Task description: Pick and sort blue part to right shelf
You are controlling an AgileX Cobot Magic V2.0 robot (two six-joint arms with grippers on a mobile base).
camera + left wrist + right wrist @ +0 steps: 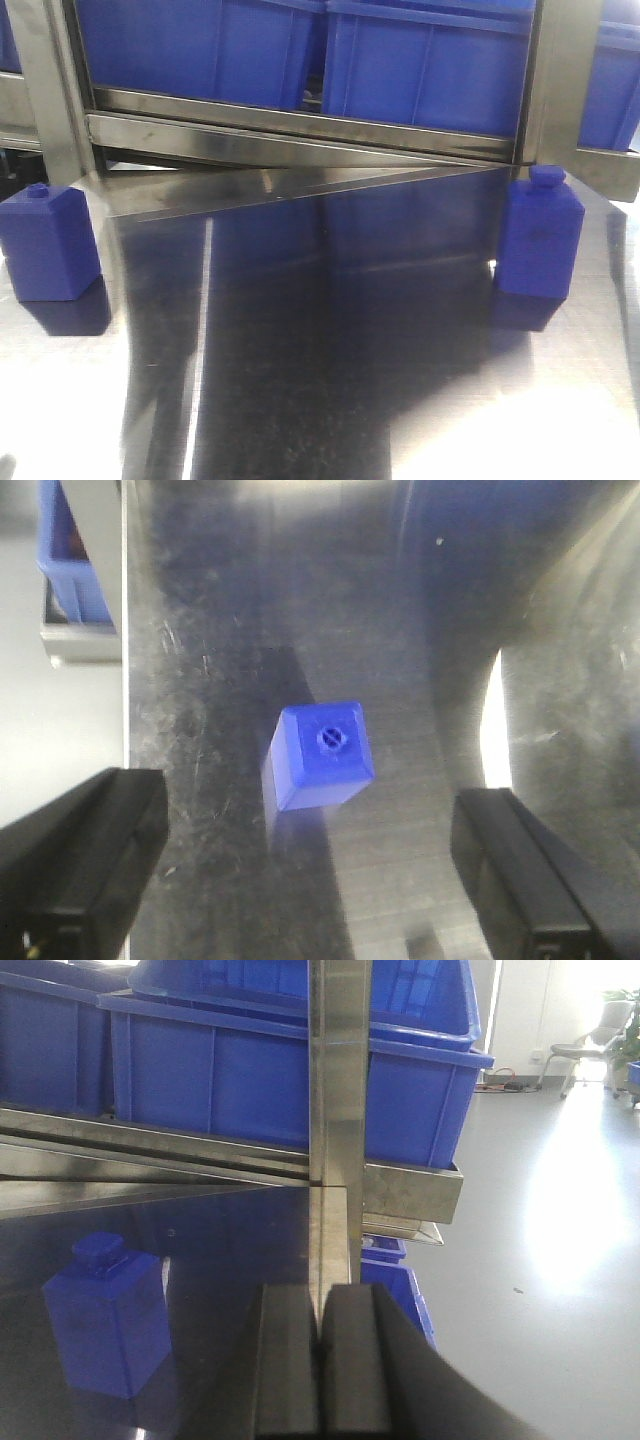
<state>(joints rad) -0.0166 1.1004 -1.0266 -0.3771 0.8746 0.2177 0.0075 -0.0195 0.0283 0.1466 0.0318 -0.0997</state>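
Blue part (322,755) stands upright mid-frame under my wide left end effector (310,825); right end effector (320,1305) pinched closed.

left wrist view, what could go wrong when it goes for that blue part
The left gripper is open over the upright blue part, which sits ahead of the jaws; closing early could clip or topple it. The part stands near the table edge, so a nudge might push it off. The right gripper is shut, facing the shelf post; driving forward could strike it.
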